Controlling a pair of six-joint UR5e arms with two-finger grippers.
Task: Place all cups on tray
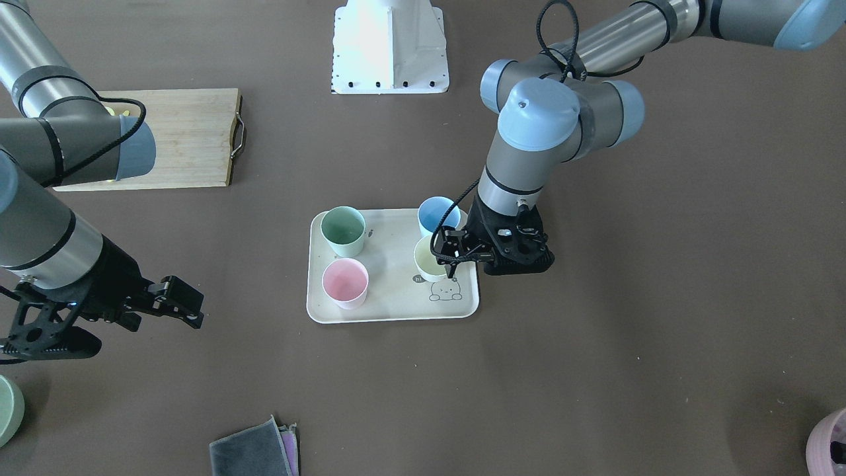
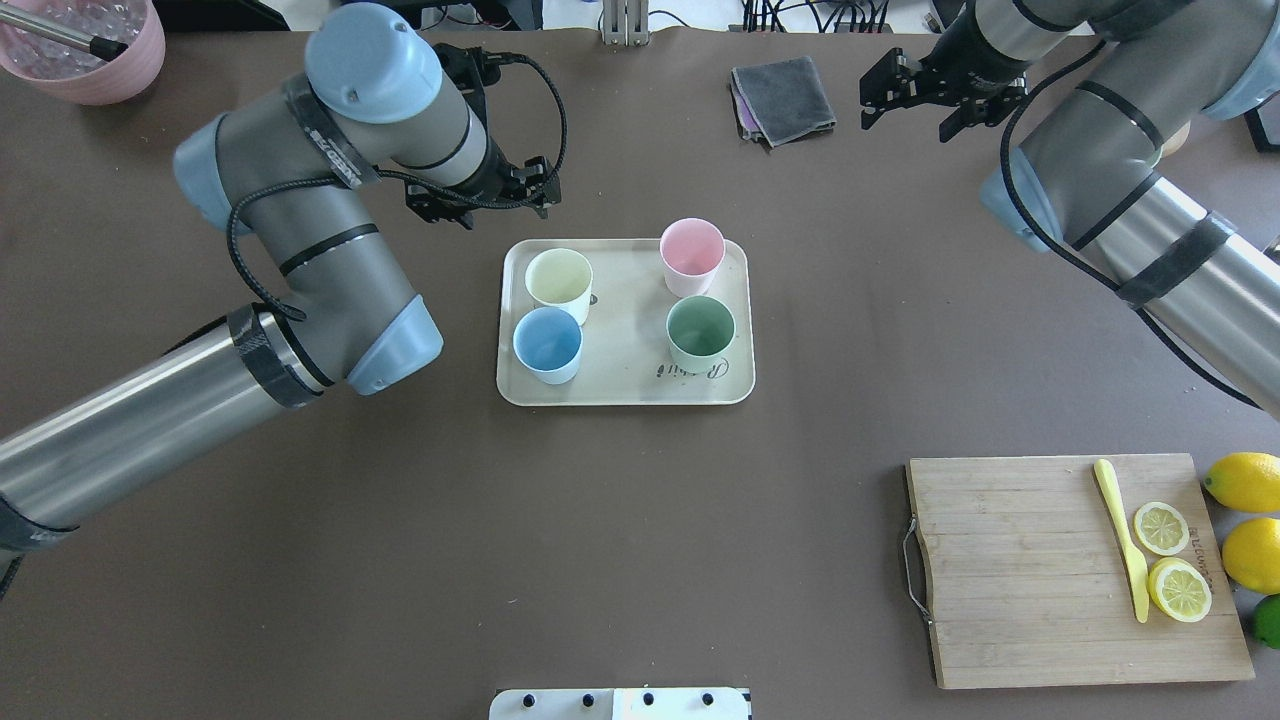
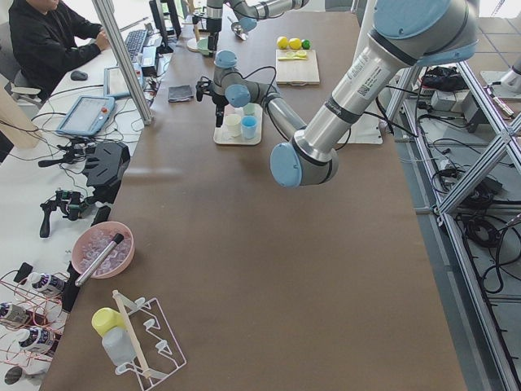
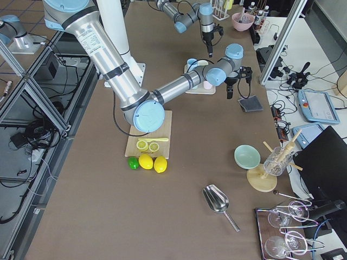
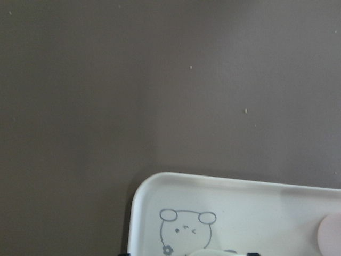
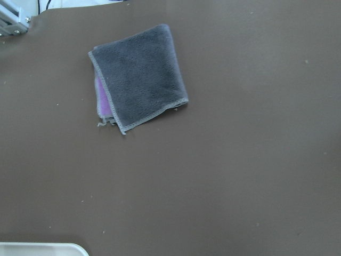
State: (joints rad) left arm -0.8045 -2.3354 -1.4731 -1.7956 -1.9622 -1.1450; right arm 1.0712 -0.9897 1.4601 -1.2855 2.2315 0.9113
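Four cups stand upright on the tray (image 2: 625, 388), which lies mid-table on the matte brown table (image 2: 600, 530): a yellow cup (image 2: 558, 278), a blue cup (image 2: 547, 342), a pink cup (image 2: 692, 252) and a green cup (image 2: 700, 330). The left gripper (image 2: 482, 205) hovers by the yellow cup at the tray's corner, fingers spread and holding nothing. The right gripper (image 2: 930, 95) hangs near a folded grey cloth (image 2: 782, 98) at the far edge, fingers likewise apart and empty. A wooden cutting board (image 2: 1010, 580) with lemon slices (image 2: 1178, 588) lies on the robot's right, and a pink bowl (image 2: 85, 50) sits at the far left corner. Beside the table, an operator (image 3: 49, 37) sits at a desk.
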